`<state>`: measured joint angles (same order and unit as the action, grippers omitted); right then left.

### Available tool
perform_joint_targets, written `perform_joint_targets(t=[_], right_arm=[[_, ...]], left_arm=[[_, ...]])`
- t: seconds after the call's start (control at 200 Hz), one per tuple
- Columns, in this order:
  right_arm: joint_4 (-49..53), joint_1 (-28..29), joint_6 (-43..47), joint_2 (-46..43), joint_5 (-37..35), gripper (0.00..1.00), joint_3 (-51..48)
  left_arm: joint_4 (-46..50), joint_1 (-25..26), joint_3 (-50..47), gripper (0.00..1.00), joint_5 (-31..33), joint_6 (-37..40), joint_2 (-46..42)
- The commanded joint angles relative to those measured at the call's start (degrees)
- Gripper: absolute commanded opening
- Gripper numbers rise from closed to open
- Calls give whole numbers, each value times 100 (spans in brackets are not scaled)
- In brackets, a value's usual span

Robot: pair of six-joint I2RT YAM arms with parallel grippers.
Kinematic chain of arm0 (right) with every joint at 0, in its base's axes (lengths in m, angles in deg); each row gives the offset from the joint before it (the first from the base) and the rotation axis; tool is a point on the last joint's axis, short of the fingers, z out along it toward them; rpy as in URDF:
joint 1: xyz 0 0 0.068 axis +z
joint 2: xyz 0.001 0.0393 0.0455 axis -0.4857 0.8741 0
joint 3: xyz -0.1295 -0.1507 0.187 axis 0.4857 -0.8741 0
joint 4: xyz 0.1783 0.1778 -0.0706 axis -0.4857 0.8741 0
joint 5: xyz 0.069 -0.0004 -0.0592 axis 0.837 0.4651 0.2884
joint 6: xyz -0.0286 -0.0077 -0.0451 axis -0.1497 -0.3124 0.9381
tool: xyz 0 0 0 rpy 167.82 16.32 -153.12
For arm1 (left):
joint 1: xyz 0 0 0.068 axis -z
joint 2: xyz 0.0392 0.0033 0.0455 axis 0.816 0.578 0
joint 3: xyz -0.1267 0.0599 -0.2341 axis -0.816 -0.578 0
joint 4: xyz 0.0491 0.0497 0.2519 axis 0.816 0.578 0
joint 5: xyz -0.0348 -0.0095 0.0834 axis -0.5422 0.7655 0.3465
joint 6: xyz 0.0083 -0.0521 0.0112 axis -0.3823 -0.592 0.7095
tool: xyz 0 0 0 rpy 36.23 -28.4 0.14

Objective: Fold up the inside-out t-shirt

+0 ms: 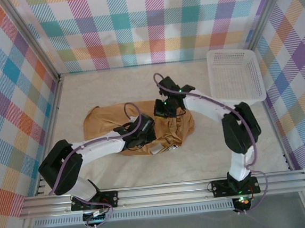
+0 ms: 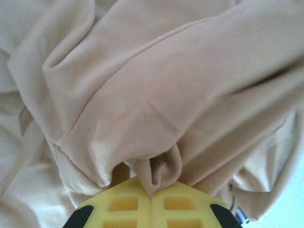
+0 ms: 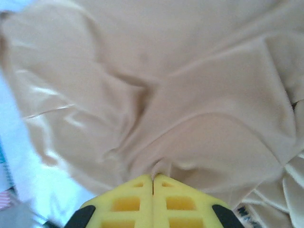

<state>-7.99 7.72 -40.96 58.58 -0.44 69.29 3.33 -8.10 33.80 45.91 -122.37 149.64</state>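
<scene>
The t-shirt (image 1: 102,123) lies crumpled in the middle of the table (image 1: 112,85), well clear of every edge. Its long axis runs left to right. The wider, flatter part spreads toward the left edge, and a bunched heap sits at the right end. Both arms meet over that right end, so neither has to reach.

The left gripper (image 1: 143,132) sits on the near side of the heap, and the right gripper (image 1: 164,108) sits just beyond it on the far side. The two are near each other, with cloth between them. From there most of the shirt lies off to the left of both.

At the left wrist, the left gripper (image 2: 151,192) is clenched with its yellow fingers (image 2: 123,204) pressed together. A small upright tuck of tan cloth is pinched at the tips. At the right wrist, the right gripper (image 3: 153,178) is likewise clamped tight. A thin fold of the shirt runs into the seam between its fingers (image 3: 180,204), and creases fan out from that point.

A small white label (image 1: 156,147) shows at the near edge of the heap. The white basket (image 1: 231,51) stands in the far right corner, well apart from the shirt.

With the two pinches so close together, the next move probably depends on drawing them apart along the shirt's length to spread it.
</scene>
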Motion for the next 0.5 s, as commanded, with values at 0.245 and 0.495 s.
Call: perform_joint_targets(t=[0.245, 0.495], right_arm=[[606, -627, 513, -1096, 163, 0, 141], [-1768, -593, 568, -1367, 1170, 0, -2201]], left_arm=[[-81, -877, 722, 0, -817, 431, -252], [-173, -887, 624, 17, -1047, 605, -50]])
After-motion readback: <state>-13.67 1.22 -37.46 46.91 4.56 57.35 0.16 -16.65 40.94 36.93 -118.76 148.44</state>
